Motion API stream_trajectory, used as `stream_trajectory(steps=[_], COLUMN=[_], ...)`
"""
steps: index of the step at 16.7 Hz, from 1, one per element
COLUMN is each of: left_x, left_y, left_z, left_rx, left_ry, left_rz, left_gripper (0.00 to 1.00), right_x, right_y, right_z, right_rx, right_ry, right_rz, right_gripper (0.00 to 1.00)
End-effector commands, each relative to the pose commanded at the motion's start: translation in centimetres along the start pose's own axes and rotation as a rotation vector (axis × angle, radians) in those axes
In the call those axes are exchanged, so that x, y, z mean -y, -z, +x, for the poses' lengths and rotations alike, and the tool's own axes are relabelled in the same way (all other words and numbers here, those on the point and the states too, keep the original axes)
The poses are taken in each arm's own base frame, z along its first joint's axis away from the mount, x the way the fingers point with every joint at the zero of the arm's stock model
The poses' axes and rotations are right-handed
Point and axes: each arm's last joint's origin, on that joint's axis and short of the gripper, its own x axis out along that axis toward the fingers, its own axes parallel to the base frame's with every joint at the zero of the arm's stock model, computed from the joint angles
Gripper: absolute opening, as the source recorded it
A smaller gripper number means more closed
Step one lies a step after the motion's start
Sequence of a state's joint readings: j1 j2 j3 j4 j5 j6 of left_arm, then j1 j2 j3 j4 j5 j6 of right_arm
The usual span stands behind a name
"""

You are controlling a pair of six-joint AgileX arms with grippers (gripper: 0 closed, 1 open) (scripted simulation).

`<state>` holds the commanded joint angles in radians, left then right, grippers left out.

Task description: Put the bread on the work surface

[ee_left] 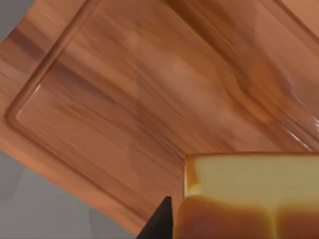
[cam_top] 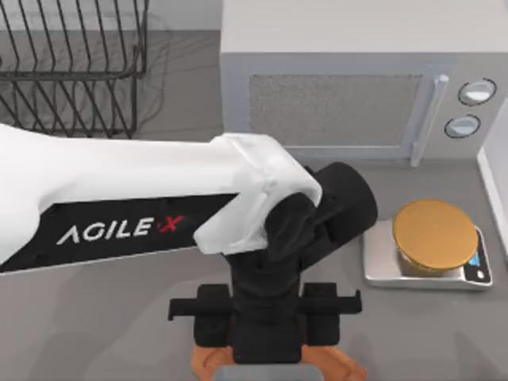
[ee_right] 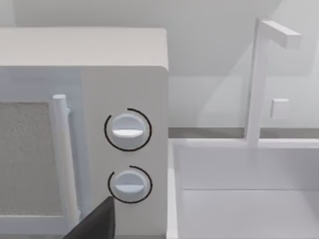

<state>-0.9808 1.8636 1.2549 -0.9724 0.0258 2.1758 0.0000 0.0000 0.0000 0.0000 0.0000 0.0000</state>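
Bread (ee_left: 249, 196): pale loaf with browned crust, held over the work surface (ee_left: 149, 89), the grooved wooden board at the table's near edge; contact with the board cannot be told. Progress: carry apparently done, lowering and release left. Left gripper (cam_top: 266, 333): above the board, seemingly clamped on the loaf. Right arm: parked facing the microwave (ee_right: 84, 134).

Overhead camera; right wrist faces microwave (ee_right: 84, 134).
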Motion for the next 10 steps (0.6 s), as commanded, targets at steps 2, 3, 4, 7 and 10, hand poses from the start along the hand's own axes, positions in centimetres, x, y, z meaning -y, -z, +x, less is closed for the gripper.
stream_trajectory(steps=[2,3,4,7,10], left_x=[0.0,0.0,0.0,-0.1,-0.1], left_y=[0.0,0.0,0.0,-0.1,-0.1], left_z=[0.6,0.8,1.1,2.0,2.4], left_rx=[0.001,0.000,-0.001,-0.001,0.003], left_ry=[0.002,0.000,-0.002,-0.002,0.003], left_rz=[0.001,0.002,0.002,0.007,0.008], left_gripper=[0.00,0.00,0.00,0.00,0.00], right_x=[0.0,0.0,0.0,0.0,0.0], right_y=[0.0,0.0,0.0,0.0,0.0], right_z=[0.0,0.0,0.0,0.0,0.0], right_rx=[0.000,0.000,0.000,0.000,0.000], right_ry=[0.000,0.000,0.000,0.000,0.000], right_rz=[0.000,0.000,0.000,0.000,0.000], right_gripper=[1.00,1.00,1.00,1.00,1.00])
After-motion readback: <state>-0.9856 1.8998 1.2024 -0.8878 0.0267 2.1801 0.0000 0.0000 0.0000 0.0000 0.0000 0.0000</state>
